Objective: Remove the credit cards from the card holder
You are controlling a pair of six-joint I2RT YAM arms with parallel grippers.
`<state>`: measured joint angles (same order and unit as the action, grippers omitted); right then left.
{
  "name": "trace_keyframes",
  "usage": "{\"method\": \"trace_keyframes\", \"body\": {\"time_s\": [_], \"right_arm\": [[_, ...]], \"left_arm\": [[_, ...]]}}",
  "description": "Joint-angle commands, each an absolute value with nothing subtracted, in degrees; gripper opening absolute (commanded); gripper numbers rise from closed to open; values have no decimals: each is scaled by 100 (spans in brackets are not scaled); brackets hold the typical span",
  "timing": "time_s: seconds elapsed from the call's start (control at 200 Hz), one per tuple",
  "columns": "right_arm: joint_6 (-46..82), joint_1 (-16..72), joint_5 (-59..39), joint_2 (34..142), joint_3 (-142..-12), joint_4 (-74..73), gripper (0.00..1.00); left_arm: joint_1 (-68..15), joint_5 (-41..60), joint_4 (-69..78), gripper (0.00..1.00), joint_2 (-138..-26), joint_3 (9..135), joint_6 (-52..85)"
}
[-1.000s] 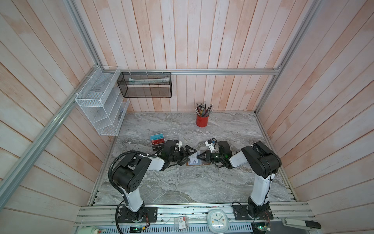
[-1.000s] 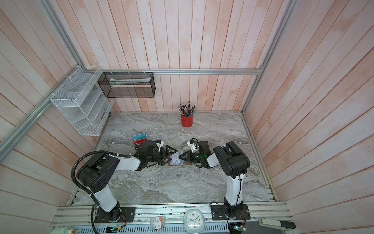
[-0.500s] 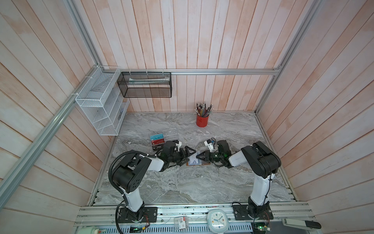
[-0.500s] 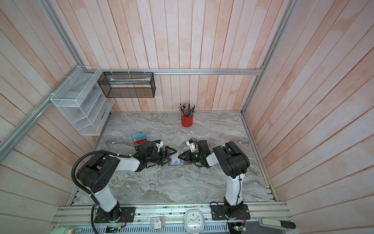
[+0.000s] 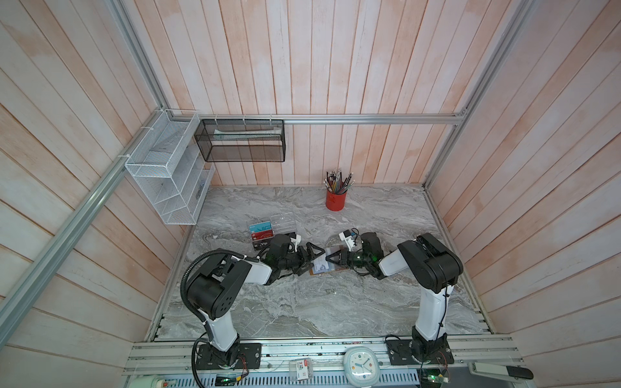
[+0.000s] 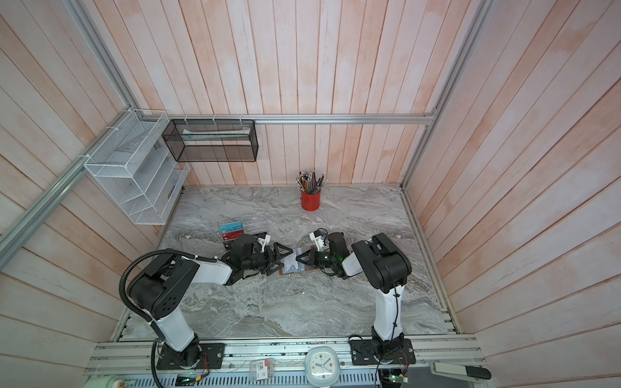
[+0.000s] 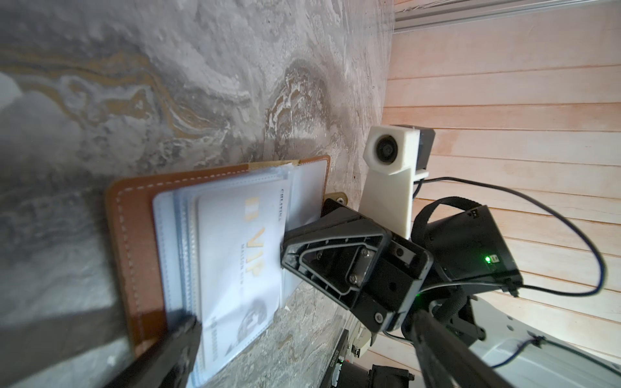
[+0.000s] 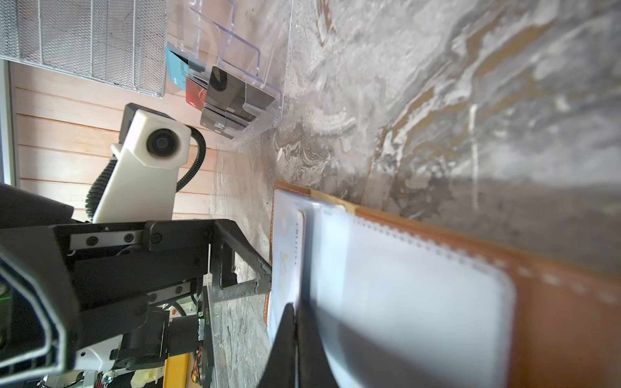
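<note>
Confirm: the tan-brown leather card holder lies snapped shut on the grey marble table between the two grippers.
Wrong: the left wrist view shows the tan-brown leather card holder lying open, sleeves showing, on the grey marble table between the left gripper and right gripper.

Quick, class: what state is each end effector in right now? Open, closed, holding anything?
Left end effector: open, holding nothing.
Right end effector: closed at the whitish card edge; whether it grips the card cannot be told.
</note>
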<state>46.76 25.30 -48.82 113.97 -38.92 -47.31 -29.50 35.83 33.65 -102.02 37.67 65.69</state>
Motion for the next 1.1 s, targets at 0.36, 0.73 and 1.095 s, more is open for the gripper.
{"method": "trace_keyframes", "body": {"time_s": [0.36, 0.73, 1.095], "right_arm": [[4682, 2549, -5219, 11576, -3718, -4755, 0], [4525, 2435, -5279, 11396, -3673, -4574, 0], [4083, 2428, -4997, 11123, -3655, -3929, 0]], "left_arm": [[-2944, 3498, 3085, 100, -10580, 3664, 6424], [-2945, 3480, 3111, 100, -10659, 3639, 6421], [-2944, 3479, 3146, 100, -10724, 3640, 6434]]}}
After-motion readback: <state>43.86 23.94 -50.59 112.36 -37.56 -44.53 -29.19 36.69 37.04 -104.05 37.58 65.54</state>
